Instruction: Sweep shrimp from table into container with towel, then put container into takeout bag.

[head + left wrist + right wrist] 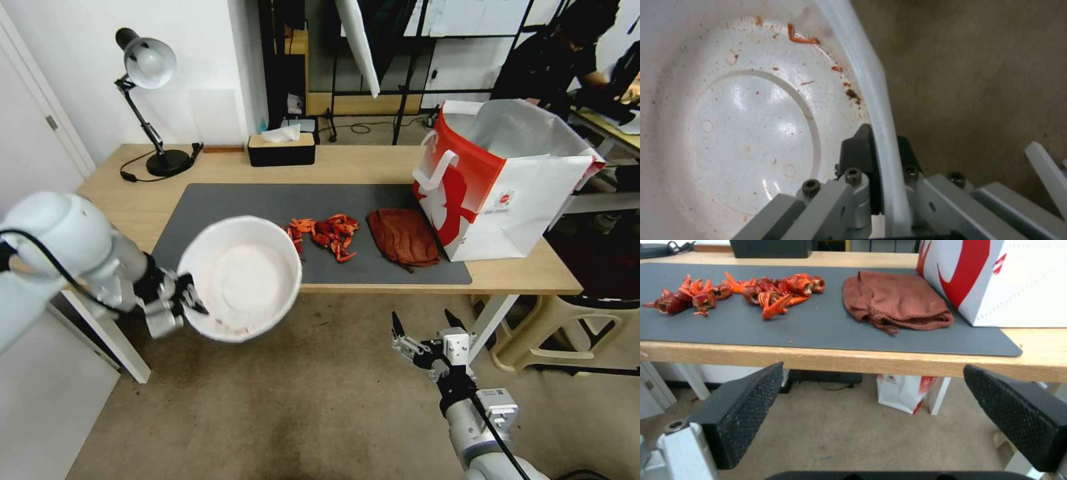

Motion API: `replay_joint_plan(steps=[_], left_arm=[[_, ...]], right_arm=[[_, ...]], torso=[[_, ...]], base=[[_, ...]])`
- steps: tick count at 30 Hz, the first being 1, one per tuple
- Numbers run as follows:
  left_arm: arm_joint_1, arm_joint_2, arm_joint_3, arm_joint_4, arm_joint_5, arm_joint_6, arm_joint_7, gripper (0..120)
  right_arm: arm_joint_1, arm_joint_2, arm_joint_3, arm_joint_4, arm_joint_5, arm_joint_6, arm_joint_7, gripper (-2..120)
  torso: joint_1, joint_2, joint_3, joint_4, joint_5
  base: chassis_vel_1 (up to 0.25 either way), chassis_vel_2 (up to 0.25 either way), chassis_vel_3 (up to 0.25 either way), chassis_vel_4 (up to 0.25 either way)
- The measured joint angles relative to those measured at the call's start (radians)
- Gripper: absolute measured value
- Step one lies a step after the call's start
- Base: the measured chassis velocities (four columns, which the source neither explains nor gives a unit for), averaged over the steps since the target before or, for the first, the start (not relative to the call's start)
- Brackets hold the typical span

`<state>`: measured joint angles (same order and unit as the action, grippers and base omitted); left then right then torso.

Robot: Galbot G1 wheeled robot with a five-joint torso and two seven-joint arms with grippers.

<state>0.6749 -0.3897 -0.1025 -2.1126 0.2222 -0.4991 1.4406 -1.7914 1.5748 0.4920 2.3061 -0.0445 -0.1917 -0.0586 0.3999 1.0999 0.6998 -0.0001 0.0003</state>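
My left gripper (189,293) is shut on the rim of the white container (241,279), holding it in the air just off the table's (373,277) front edge, tilted toward the camera. The left wrist view shows its fingers (860,151) pinching the rim of the container (742,126), which holds only small red crumbs. The shrimp (328,233) lie in a heap on the grey mat, with the rust-red towel (403,239) beside them and the takeout bag (497,180) standing open further right. My right gripper (427,327) hangs open below the table edge, facing the towel (896,303) and the shrimp (744,293).
A desk lamp (150,100) and a black tissue box (281,148) stand at the back of the table. A beige stool (567,330) sits off the right end. Carpeted floor lies in front of the table.
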Motion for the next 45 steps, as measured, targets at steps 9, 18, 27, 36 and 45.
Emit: replay_joint_plan(steps=[9,18,27,36,45], left_arm=[[0.196,-0.061,0.035,-0.029,0.159,-0.019,0.029,0],[0.213,-0.151,0.103,0.088,0.249,-0.040,0.034,0],[0.076,-0.290,0.207,0.292,0.313,-0.062,0.016,0],[-0.041,-0.351,0.276,0.365,0.334,-0.051,-0.025,0],[-0.116,-0.381,0.339,0.359,0.326,-0.033,-0.030,0]], right_arm=[[-0.007,0.007,-0.001,0.006,-0.008,0.003,-0.001,100],[-0.008,0.010,-0.001,0.010,-0.012,0.002,-0.001,100],[-0.011,0.020,0.004,0.019,-0.018,-0.001,-0.002,100],[-0.010,0.028,0.014,0.021,-0.020,-0.003,-0.002,100],[0.017,0.030,0.028,0.020,0.004,0.003,-0.023,100]], torso=[[0.000,0.000,0.000,0.0001,-0.0003],[0.000,0.000,0.000,0.0002,-0.0003],[0.000,0.000,0.000,0.0001,-0.0001],[0.000,0.000,0.000,0.0001,0.0000],[0.000,0.000,0.000,0.0001,-0.0001]], base=[[0.000,0.000,0.000,0.000],[0.000,0.000,0.000,0.000],[0.000,0.000,0.000,0.000],[0.000,0.000,0.000,0.000],[0.000,0.000,0.000,0.000]])
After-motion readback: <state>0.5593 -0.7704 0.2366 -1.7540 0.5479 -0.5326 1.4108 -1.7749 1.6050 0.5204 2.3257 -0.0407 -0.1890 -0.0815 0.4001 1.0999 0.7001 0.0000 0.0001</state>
